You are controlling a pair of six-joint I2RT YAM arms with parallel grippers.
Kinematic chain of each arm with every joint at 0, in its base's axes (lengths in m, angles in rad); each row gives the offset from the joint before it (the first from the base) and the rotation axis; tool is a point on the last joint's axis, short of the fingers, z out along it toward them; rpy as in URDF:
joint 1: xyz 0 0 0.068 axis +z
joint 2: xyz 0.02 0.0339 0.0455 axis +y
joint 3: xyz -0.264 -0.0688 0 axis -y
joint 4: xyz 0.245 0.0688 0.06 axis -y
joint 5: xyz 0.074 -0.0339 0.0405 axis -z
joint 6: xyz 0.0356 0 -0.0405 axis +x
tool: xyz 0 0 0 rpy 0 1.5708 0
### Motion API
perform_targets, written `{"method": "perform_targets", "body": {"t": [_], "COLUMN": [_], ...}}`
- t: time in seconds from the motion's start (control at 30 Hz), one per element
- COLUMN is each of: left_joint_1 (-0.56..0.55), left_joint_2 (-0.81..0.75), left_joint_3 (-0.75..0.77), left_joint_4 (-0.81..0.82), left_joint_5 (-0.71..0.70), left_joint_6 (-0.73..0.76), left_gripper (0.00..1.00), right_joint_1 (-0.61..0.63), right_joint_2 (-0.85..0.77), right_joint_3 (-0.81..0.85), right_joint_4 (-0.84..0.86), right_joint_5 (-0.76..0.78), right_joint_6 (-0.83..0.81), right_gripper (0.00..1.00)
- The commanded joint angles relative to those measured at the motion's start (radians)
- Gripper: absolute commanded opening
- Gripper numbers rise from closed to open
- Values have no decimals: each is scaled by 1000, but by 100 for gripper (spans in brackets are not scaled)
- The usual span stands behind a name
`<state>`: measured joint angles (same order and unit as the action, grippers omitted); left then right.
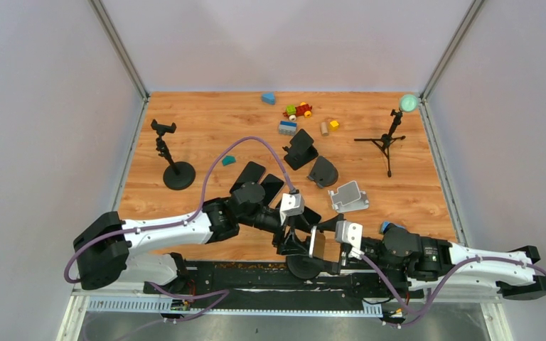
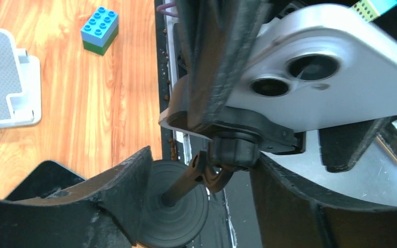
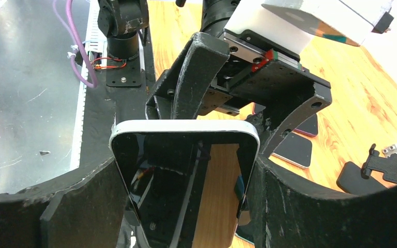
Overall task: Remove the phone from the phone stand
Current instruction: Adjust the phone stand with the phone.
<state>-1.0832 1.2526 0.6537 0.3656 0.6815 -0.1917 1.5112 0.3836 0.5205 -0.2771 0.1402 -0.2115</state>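
The left claw (image 2: pixel 200 168) stands with its fingers apart, one on either side of the thin stem of the phone stand (image 2: pixel 174 209), and a gap shows between the stem and each finger. The stand's round black base sits on the dark strip (image 1: pixel 242 273) at the near edge of the tabletop (image 1: pixel 206 121), between the two arm bases. Its stem rises tilted to a black clamp head (image 2: pixel 240 147). The phone (image 2: pixel 336 98) is there, upright and just right of the left claw. Its silver back, with two camera lenses, lies against that clamp head, and its dark screen faces the right arm. The right claw (image 3: pixel 186 170) is clamped on the phone, one finger against each side edge. Farther back on the tabletop, from the left, are a black stand with a round foot (image 1: pixel 178 172), a small teal block (image 1: pixel 228 160) and two dark handsets (image 1: pixel 250 175) lying flat side by side. Right of these come two low black holders (image 1: pixel 301 149), a white holder (image 1: pixel 348 197) and, near it, a blue-and-green brick (image 2: pixel 100 30). A cluster of toy blocks (image 1: pixel 298 110) lies toward the far edge. At the far right stands a small tripod (image 1: pixel 387 142) with a pale green ball (image 1: pixel 408 103) at its top end.
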Motion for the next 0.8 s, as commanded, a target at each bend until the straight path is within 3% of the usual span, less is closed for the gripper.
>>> {"method": "perform_targets", "body": {"t": [0.0, 0.13, 0.23, 0.27, 0.57, 0.77], "left_joint_1": [-14, -16, -15, -15, -14, 3], "left_joint_2": [8, 35, 42, 41, -53, -156], "left_joint_3": [77, 85, 88, 89, 53, 54], "left_joint_4": [49, 76, 85, 83, 13, -83], "left_joint_5": [-48, -19, -12, -16, -108, -203], "left_joint_6": [30, 11, 5, 7, 40, 65], "left_gripper": [68, 35, 3, 0, 0, 0], "right_joint_1": [4, 3, 3, 3, -20, -120], "right_joint_2": [0, -6, -3, -1, 109, 165], "right_joint_3": [-7, -16, -18, -17, 39, 109], "right_joint_4": [107, 105, 97, 94, 84, 106], "right_joint_5": [-67, -58, -51, -51, -15, -79], "right_joint_6": [66, 72, 80, 81, 57, 23], "right_gripper": [0, 0, 0, 0, 0, 0]}}
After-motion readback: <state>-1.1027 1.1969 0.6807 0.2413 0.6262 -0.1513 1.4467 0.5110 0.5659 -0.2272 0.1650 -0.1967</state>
